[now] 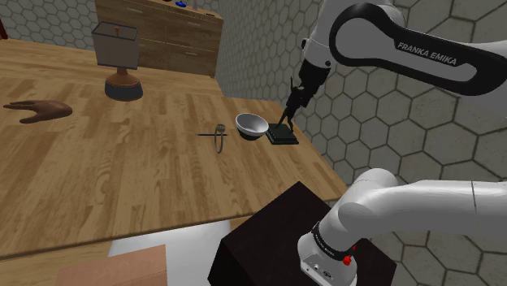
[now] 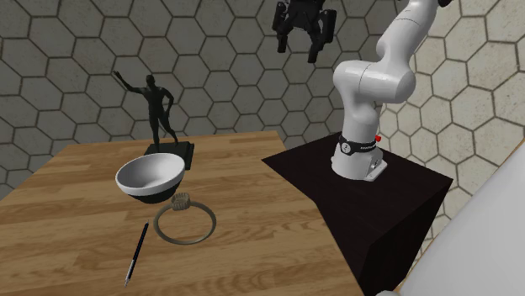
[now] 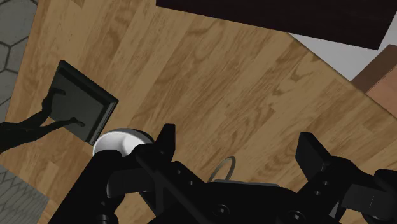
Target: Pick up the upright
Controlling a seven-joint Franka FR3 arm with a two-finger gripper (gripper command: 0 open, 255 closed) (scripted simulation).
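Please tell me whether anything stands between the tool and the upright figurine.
Nothing visible does. The open tool hangs in free air, higher than the dark figurine. The bowl sits close beside its base, but not between them.

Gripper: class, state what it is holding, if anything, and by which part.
Nothing is held. The gripper hangs open high above the table, clear of the dark figurine standing upright there.

Statuette (image 3: 71,107) cut by the edge; bowl (image 3: 121,141) and ring (image 3: 221,163) half behind the fingers (image 3: 165,145).
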